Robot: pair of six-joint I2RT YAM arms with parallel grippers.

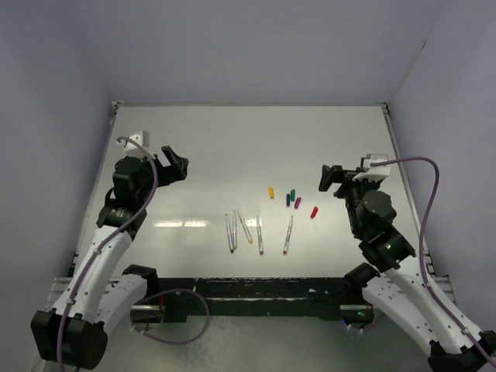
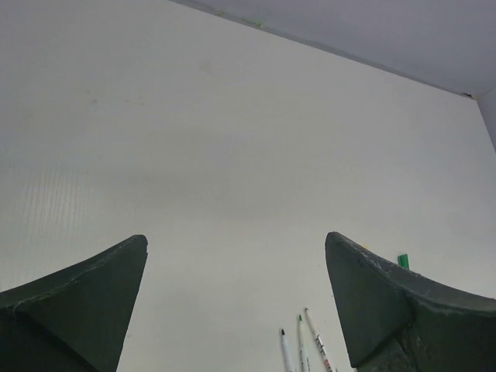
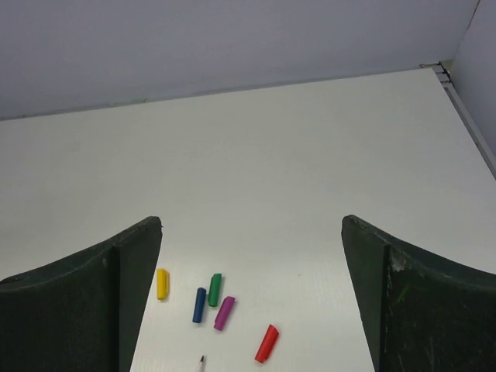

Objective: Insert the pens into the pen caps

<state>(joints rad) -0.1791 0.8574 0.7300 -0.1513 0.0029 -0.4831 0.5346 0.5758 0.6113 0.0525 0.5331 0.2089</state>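
Note:
Several pale pens (image 1: 260,235) lie side by side at the table's middle front. Three of their tips show in the left wrist view (image 2: 301,341). The caps lie apart just beyond them: yellow (image 1: 270,191), green (image 1: 293,193), dark blue (image 1: 289,200), purple (image 1: 297,202), red (image 1: 314,211). In the right wrist view they lie low between the fingers: yellow (image 3: 162,284), green (image 3: 215,289), blue (image 3: 199,304), purple (image 3: 224,313), red (image 3: 266,343). My left gripper (image 1: 177,164) (image 2: 236,239) is open and empty, left of the pens. My right gripper (image 1: 329,178) (image 3: 252,222) is open and empty, right of the caps.
The white table (image 1: 232,147) is bounded by grey walls at the back and sides. A dark rail (image 1: 248,291) runs along the near edge between the arm bases. A green cap (image 2: 403,261) peeks beside the left gripper's right finger.

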